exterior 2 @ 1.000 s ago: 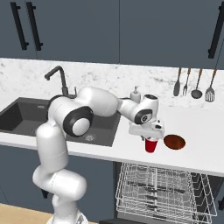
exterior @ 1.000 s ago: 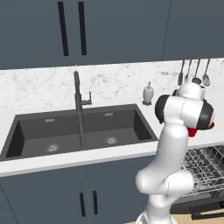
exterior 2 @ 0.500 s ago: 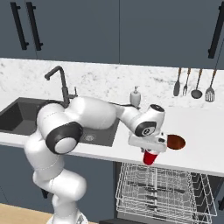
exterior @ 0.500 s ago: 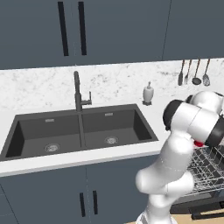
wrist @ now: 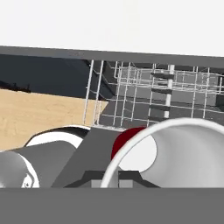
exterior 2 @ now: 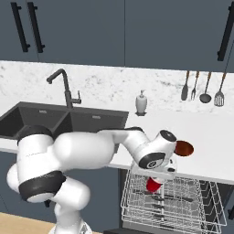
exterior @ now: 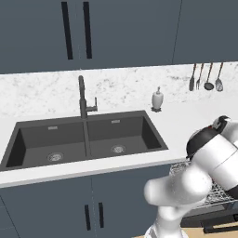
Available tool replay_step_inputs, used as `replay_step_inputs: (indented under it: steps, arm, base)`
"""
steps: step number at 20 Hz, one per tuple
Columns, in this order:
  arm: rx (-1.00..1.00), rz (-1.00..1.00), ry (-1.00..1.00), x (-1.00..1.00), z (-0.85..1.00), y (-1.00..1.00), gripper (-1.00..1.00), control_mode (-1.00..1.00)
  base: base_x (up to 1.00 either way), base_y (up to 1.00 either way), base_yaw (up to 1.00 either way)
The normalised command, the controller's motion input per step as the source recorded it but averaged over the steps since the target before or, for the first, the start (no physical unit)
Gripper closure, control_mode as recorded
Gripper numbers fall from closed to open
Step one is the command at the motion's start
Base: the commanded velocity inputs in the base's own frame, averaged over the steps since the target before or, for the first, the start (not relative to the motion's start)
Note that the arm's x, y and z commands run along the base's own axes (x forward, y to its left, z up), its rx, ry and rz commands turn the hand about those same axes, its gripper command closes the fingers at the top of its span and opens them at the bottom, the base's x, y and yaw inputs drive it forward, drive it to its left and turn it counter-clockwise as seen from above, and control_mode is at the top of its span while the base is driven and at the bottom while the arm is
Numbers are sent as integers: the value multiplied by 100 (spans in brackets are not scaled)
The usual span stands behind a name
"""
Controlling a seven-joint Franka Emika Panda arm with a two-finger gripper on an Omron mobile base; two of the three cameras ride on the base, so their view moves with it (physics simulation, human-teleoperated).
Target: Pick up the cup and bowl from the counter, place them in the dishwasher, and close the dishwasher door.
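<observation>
Gripper [exterior 2: 158, 177] clamped on the cup [exterior 2: 153, 184], low over the wire rack [exterior 2: 192, 201] of the dishwasher [exterior 2: 218, 194], bowl [exterior 2: 183, 147] waiting on the counter [exterior 2: 210, 137] — best lowered slowly, upright, released once seated.

We are looking at blue-grey cabinets [exterior: 125, 32] hanging over a marbled backsplash [exterior 2: 114, 87]. Utensils [exterior 2: 201, 87] are hanging there, and a wooden floor [wrist: 39, 116] is showing below.

No writing, label, brand, number or sign can be read on anything here from where I stand.
</observation>
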Motion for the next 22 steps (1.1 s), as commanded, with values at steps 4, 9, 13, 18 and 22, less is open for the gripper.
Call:
replay_step_inputs:
  steps: [4, 9, 13, 18, 22]
  arm:
    - [0, 8, -2, -68, -39, 0, 100, -100]
    - [0, 2, -1, -11, -57, -4, 100, -100]
    - [1, 0, -5, 14, -47, -8, 100, -100]
    - [6, 0, -8, 34, -20, -21, 100, -100]
    - [6, 0, -4, 29, -2, -23, 100, -100]
  base:
    - [0, 0, 0]
    - [0, 0, 0]
    - [0, 0, 0]
    - [0, 0, 0]
    - [0, 0, 0]
